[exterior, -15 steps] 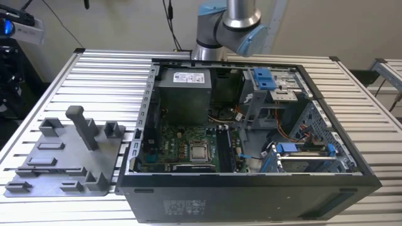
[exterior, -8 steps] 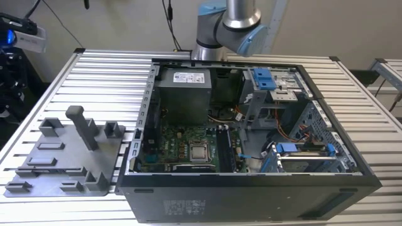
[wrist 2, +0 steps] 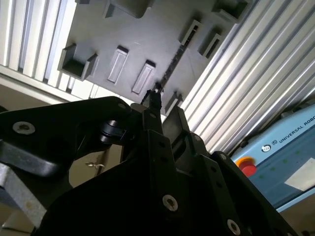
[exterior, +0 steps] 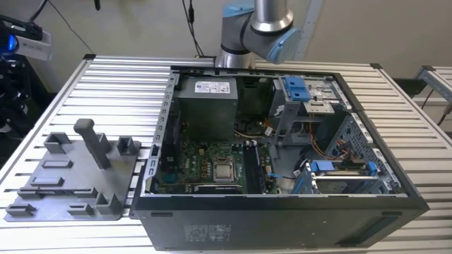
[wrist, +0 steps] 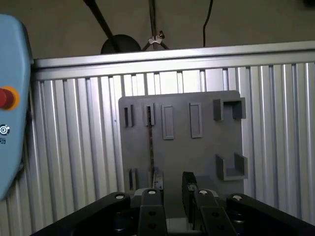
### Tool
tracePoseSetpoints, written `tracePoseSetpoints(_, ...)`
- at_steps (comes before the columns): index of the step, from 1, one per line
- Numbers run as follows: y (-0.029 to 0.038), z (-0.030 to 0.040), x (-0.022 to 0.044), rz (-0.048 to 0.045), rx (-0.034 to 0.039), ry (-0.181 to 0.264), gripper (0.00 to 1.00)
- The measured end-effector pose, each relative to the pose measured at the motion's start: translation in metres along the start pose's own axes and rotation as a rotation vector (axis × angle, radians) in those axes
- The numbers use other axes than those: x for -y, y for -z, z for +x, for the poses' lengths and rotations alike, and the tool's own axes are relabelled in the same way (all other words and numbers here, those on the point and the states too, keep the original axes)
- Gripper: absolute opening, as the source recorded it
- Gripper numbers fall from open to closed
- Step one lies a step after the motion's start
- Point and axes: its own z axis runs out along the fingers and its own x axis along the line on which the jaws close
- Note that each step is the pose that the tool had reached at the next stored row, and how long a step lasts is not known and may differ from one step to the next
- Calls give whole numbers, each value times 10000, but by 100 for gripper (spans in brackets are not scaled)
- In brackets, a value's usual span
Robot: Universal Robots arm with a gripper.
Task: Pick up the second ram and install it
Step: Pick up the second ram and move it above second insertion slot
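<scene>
The second ram is a thin dark stick standing on edge in a slot of the grey fixture tray. In the second wrist view the ram appears as a narrow dark line across the tray. My gripper hangs well above the tray's near edge, open, with nothing between its two black fingers. One finger lines up roughly with the ram's near end. In the second wrist view the gripper points down at the tray. The exterior view has the tray at its left.
An open computer case lies on the slatted metal table, to the exterior view's right of the tray, with its motherboard exposed. A tall grey post rises from the tray. A blue pendant with a red button lies beside the table.
</scene>
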Motion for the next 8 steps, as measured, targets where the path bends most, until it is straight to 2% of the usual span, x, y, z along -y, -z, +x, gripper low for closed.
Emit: tracePoseSetpoints(8, -7, 0, -1, 15, -4, -73, 30)
